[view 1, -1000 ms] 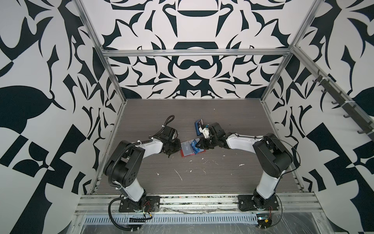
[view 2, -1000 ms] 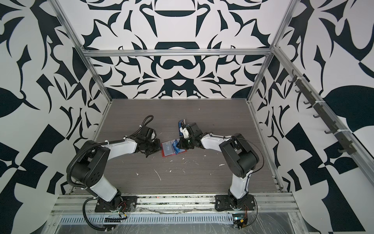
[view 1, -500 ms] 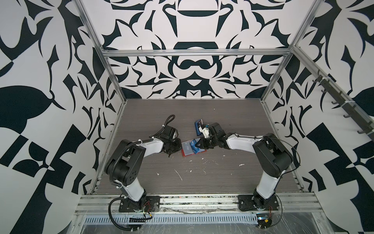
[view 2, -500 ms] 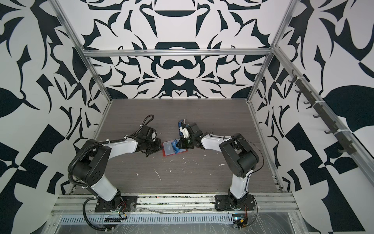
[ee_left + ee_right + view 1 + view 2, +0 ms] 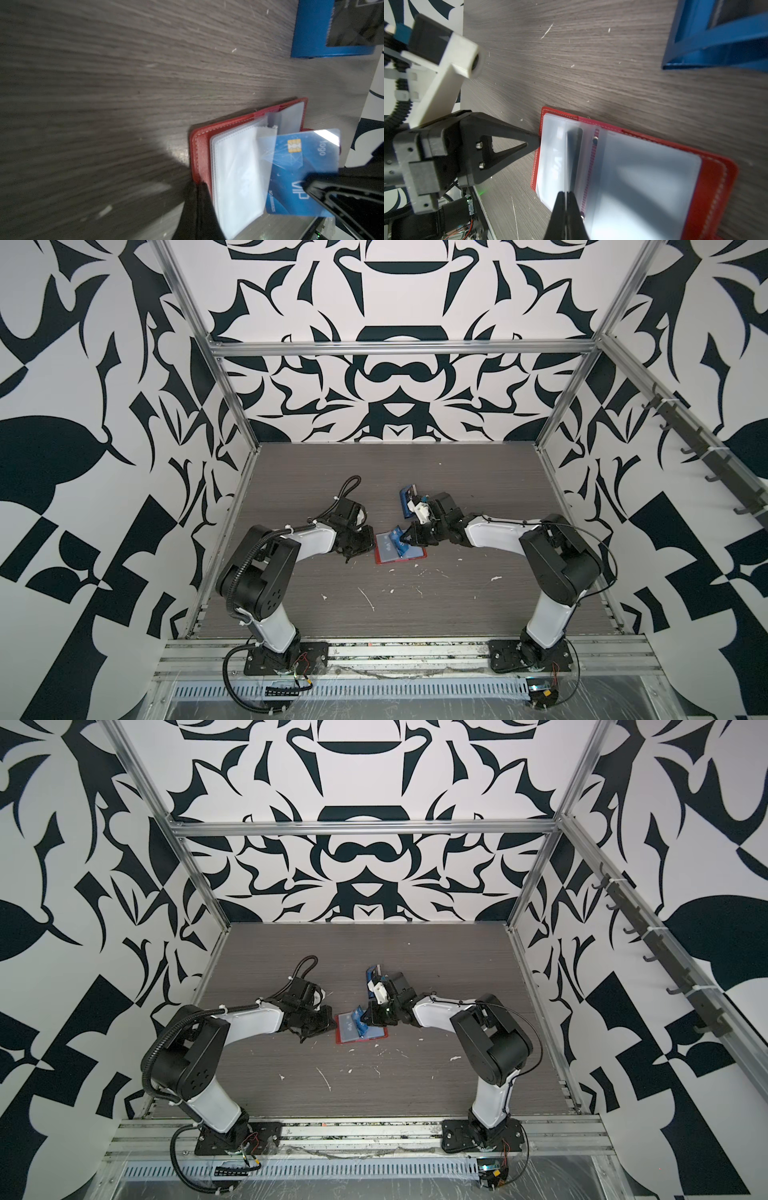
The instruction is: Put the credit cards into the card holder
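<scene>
The red card holder lies open on the table, its clear sleeve pages up. My right gripper is shut on a blue credit card marked VIP. The card stands tilted over the sleeves, one long edge low against a sleeve page. In the right wrist view this card shows edge-on. My left gripper is shut, its tips touching the holder's left cover edge. A dark credit card stands in the blue rack.
The blue rack stands just behind the right wrist, close to the holder. White scraps dot the grey wood-grain table in front. Patterned walls and metal frame posts enclose the table on three sides.
</scene>
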### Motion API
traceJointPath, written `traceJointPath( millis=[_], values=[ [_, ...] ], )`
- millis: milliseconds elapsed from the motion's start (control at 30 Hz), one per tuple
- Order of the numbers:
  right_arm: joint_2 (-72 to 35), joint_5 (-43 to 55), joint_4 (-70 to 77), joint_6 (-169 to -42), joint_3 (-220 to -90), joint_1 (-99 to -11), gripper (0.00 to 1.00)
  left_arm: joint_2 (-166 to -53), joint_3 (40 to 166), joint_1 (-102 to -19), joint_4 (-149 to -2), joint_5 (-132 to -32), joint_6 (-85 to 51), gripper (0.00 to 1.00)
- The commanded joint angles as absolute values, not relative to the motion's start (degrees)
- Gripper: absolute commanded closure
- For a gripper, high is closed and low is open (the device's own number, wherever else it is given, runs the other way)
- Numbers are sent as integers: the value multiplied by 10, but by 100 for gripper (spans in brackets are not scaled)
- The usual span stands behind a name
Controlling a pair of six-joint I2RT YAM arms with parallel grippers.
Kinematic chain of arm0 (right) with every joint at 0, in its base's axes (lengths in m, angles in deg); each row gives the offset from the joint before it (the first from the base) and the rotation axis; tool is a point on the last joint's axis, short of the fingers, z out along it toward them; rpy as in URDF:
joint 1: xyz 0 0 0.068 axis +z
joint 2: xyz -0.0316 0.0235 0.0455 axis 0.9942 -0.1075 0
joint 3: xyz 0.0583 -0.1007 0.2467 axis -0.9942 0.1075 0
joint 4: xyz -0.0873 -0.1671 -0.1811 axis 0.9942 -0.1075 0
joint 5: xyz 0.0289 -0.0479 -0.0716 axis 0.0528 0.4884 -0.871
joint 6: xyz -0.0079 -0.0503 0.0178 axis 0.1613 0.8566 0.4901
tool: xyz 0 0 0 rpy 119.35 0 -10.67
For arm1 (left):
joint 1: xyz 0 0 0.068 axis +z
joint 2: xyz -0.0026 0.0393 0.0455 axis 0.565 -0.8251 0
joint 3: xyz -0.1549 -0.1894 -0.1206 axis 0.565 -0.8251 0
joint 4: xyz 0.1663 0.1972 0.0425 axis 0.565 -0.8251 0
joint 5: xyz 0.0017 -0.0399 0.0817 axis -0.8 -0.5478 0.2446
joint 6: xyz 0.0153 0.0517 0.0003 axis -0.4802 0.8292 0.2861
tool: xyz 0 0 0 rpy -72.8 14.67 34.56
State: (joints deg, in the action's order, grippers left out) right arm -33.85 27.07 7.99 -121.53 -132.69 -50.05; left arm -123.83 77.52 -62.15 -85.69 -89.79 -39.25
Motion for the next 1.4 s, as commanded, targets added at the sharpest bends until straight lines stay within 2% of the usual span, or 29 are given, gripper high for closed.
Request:
traceJointPath(
  millis=[0, 433, 1367],
  values=[
    [-345, 282, 124, -1236, -1312, -501, 100, -1251, 775, -623, -889, -892, -389, 100],
    [-351, 261, 245, -1305, -1249, -501, 100, -1247, 763, -627, -878, -881, -409, 100],
    [-370, 226, 309, -1356, -1211, -472, 100, -1249, 752, -628, -864, -869, -419, 100]
  ],
)
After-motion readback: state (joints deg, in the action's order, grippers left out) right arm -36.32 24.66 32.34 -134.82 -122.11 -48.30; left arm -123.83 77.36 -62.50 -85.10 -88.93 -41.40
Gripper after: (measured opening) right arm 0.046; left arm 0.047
